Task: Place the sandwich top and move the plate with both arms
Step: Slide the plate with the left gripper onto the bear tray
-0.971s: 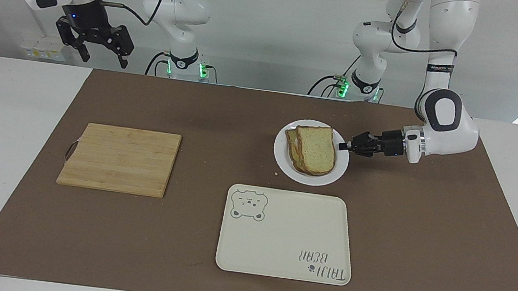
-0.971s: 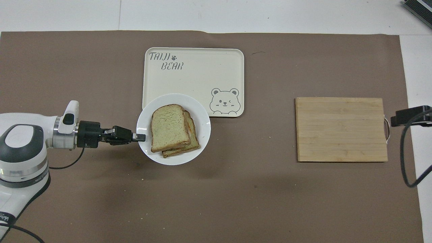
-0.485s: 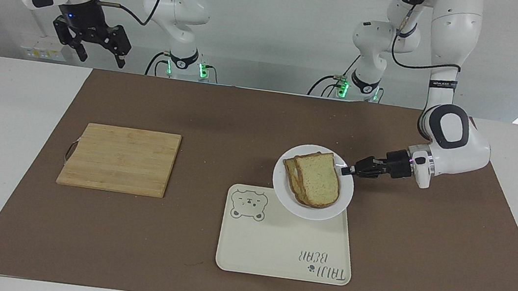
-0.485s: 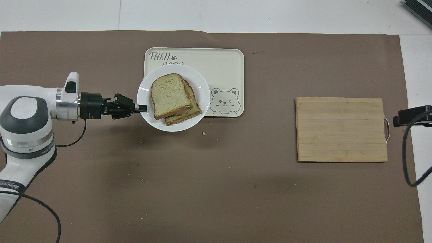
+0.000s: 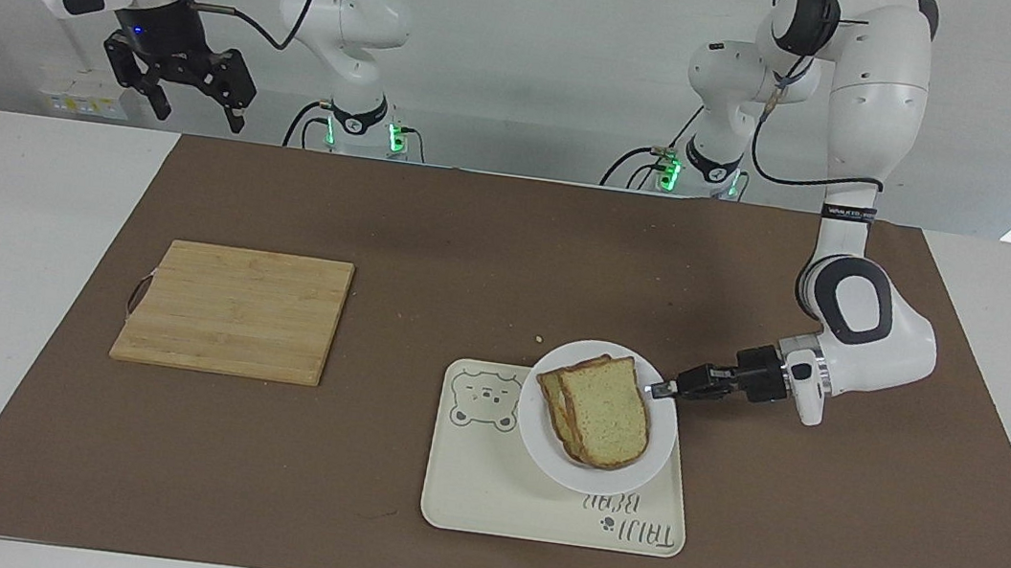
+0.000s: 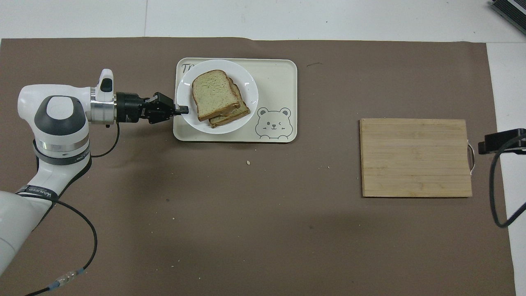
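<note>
Left gripper [image 5: 664, 390] pinching plate [image 5: 653, 457] rim over bear tray [image 5: 479, 503] | sandwich top [image 6: 214, 93] stacked | right gripper [image 5: 199, 106] splayed, waiting, tip only overhead

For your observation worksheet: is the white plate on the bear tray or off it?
Cannot tell whether it rests there. The plate overlaps the tray, with the left gripper shut on its rim.

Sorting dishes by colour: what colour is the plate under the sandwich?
Glossy white plate, clearest in the overhead view.
</note>
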Controlling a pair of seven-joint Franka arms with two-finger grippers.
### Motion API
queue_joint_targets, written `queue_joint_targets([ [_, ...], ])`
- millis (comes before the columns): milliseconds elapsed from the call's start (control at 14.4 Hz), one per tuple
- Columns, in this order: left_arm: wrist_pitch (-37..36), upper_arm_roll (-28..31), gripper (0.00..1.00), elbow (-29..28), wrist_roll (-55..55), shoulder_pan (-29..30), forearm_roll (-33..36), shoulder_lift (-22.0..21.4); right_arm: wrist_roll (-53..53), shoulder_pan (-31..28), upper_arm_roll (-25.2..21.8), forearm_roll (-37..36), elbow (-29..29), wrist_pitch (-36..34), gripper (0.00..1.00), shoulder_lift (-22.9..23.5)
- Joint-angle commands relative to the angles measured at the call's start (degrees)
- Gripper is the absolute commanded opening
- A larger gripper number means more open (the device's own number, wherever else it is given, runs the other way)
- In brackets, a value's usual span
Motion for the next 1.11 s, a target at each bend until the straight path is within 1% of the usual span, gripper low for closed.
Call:
queue_joint_targets([
  [0, 3.78, -2.25, 0.0, 4.41, -0.46, -0.19, 1.75, 3.49, -1.24, -1.18, 0.57, 1.22, -0.07, 0.19, 1.0, -0.07],
  [139, 5.47, -2.26, 0.0, 4.58, -0.64, -2.46, 3.07, 3.76, -1.16, -1.18, 0.57, 1.22, -0.07, 0.19, 1.0, -0.07],
  [347, 7.32, -2.35, 0.0, 5.02, -0.55, -4.05, 7.2, 5.25, -1.16, -1.18, 0.57, 1.22, -0.07, 0.19, 1.0, -0.07],
  [485, 9.86, -2.35, 0.0, 5.02, -0.82, -5.19, 7.82, 5.34, -1.33, -1.18, 0.57, 1.22, -0.07, 0.1, 1.0, -0.16],
  [555, 9.7, -2.26, 0.66, 5.02, -0.82, -5.11, 8.08, 5.34, -1.33, -1.18, 0.66, 1.22, -0.07, 0.1, 1.0, -0.16],
  [624, 9.17, -2.26, 1.0, 5.11, -0.64, -4.5, 8.35, 5.26, -1.33, -1.18, 0.66, 1.39, -0.07, 0.19, 1.0, -0.16],
  [763, 9.17, -1.82, 1.0, 5.29, -0.2, -4.41, 10.27, 4.99, -1.33, -1.18, 0.66, 1.48, -0.07, 0.19, 1.0, -0.16],
  [901, 9.17, -1.64, 1.0, 5.63, -0.64, -3.8, 11.33, 3.24, -1.42, -1.18, 0.75, 1.48, -0.07, 0.1, 1.0, -0.24],
  [1040, 9.17, -0.77, 1.0, 6.34, -1.51, -3.71, 14.92, 1.4, -1.51, -1.18, 0.83, 1.48, -0.07, 0.1, 1.0, -0.24],
])
